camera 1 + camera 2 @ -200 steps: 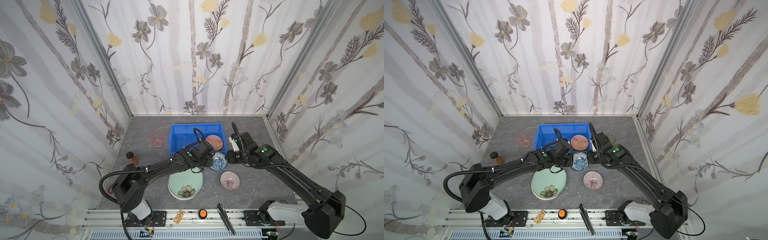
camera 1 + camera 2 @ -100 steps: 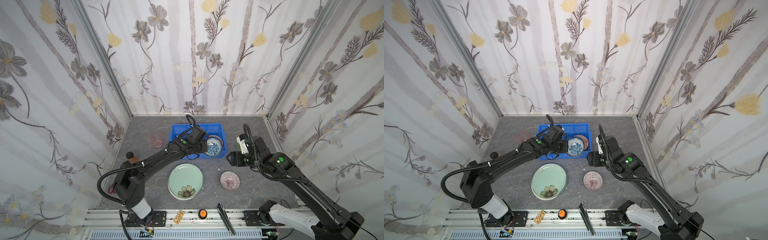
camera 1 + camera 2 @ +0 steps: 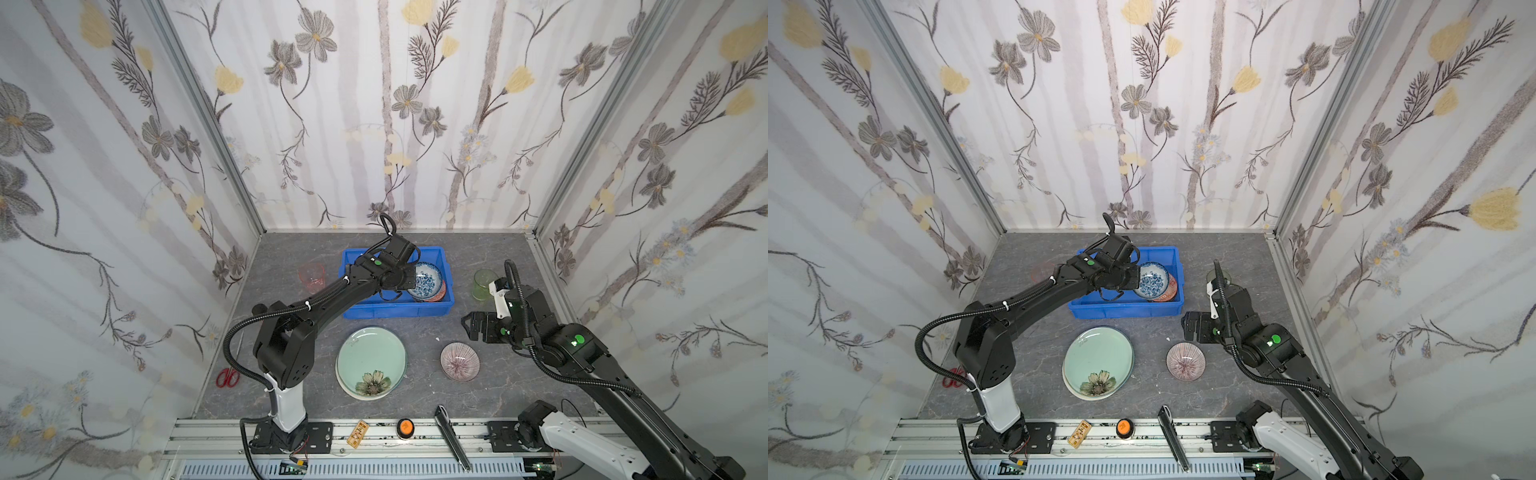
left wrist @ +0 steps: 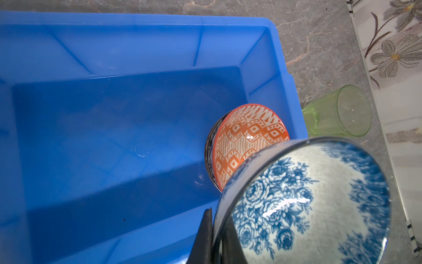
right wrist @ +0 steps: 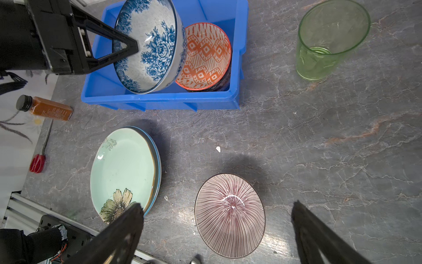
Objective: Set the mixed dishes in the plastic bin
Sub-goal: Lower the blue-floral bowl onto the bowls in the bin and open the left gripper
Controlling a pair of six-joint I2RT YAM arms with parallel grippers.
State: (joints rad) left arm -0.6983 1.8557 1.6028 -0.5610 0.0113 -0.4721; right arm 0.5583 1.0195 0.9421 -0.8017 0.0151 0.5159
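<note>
We count four bowls, two tumblers, one bin and one stack of plates on the grey table [image 3: 478,249]. The blue bin [image 3: 395,309] sits in the back half of the table, midway between the left and right edges. In its front right corner an orange bowl [image 4: 246,137] lies tipped inside a dark bowl [image 4: 208,150]. The left gripper [image 4: 215,226] is clamped on the rim of the blue floral bowl [image 5: 150,45], one finger inside and one outside, holding it mouth up, somewhat tilted, over that same end of the bin.

The striped bowl [image 3: 459,361] stands toward the front right; the pale green plate [image 3: 371,361] lies at the front middle. The right gripper [image 3: 464,327] hangs above the table near the striped bowl, jaws spread wide and empty. The green tumbler [image 3: 484,284] stands upright between the bin and the right edge; the pink tumbler [image 3: 312,276] stands just left of the bin. We also count one amber jar [image 5: 45,107] and one pair of red scissors [image 3: 227,377], both at the left edge.

Of the dark bowl we see only a sliver of rim, so its pattern escapes us; whether the blue floral bowl touches the orange bowl we cannot tell. Further rims show under the pale green plate in the right wrist view, but we cannot count them. In both top views the left arm covers most of the amber jar and part of the bin's inside.
</note>
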